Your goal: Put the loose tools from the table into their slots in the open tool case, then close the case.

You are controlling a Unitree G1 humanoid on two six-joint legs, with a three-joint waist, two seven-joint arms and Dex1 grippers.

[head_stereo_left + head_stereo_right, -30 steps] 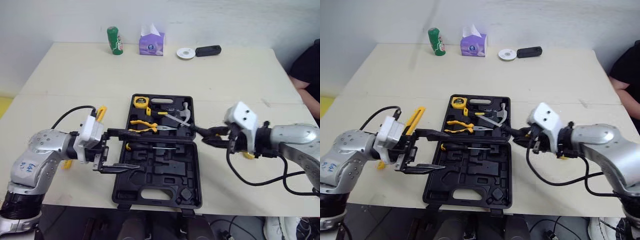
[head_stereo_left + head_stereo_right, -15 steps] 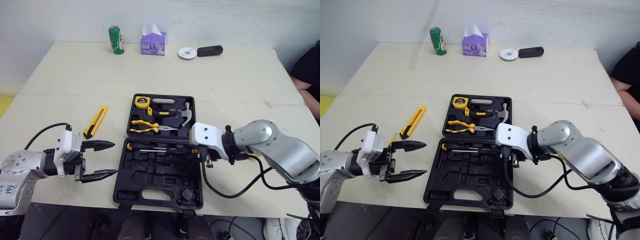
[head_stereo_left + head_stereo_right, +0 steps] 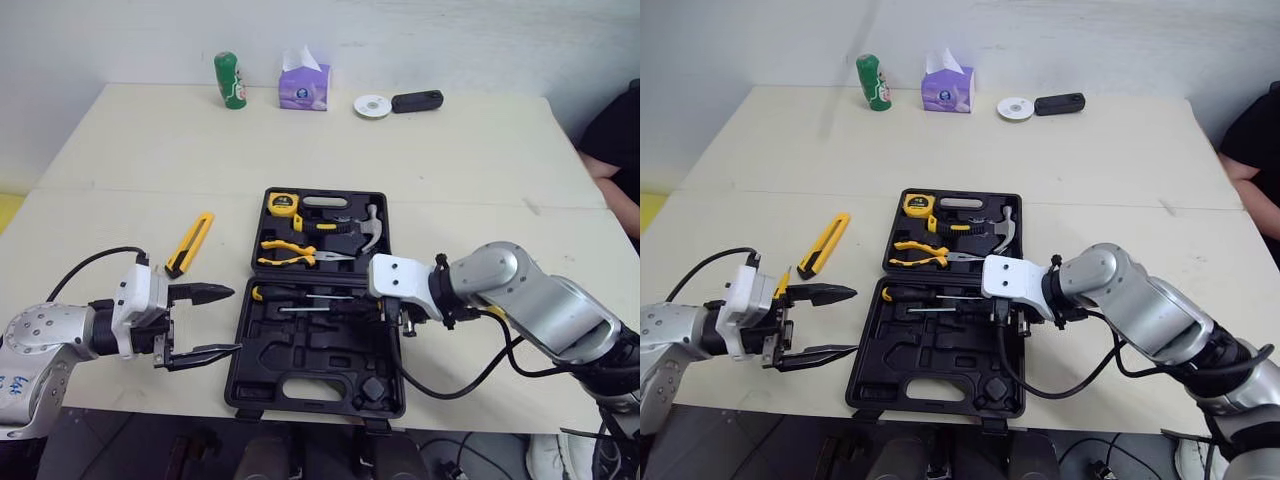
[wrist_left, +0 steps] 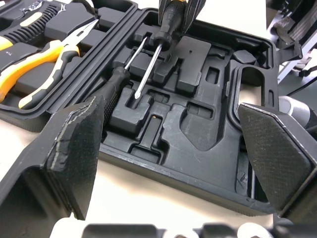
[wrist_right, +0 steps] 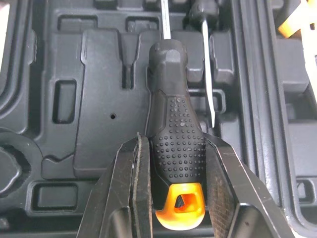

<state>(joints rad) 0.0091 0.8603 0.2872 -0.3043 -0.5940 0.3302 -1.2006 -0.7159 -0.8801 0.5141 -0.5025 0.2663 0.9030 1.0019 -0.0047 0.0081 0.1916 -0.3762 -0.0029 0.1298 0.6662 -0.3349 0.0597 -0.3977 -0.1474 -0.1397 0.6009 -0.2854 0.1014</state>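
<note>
Near right edge of tool case, right fingers around screwdriver.

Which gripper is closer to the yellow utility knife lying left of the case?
Left. The left gripper, open, hovers beside the tool case, just nearer the robot than the utility knife. The right gripper is over the case's right side, shut on a screwdriver.
</note>
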